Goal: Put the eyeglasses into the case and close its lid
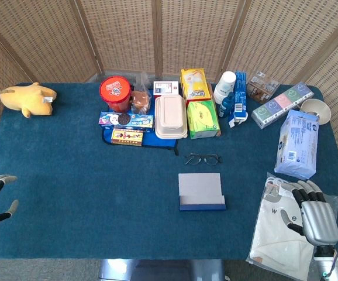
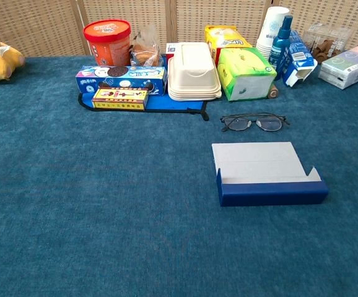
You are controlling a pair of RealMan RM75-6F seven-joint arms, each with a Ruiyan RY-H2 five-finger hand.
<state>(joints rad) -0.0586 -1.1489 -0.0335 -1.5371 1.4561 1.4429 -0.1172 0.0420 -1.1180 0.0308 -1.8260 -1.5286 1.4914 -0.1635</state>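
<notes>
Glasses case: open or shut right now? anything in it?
Open and empty. The case has its grey lid lying flat toward the clutter, and the blue tray shows nothing inside. The eyeglasses lie on the table beyond it, apart.

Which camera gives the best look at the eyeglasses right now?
The chest view: the eyeglasses appear large, with frame and lenses distinct, lying just beyond the open case. The head view shows the eyeglasses small, only a thin dark outline.

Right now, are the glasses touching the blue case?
Apart. The chest view shows bare blue cloth between the glasses and the open case.
</notes>
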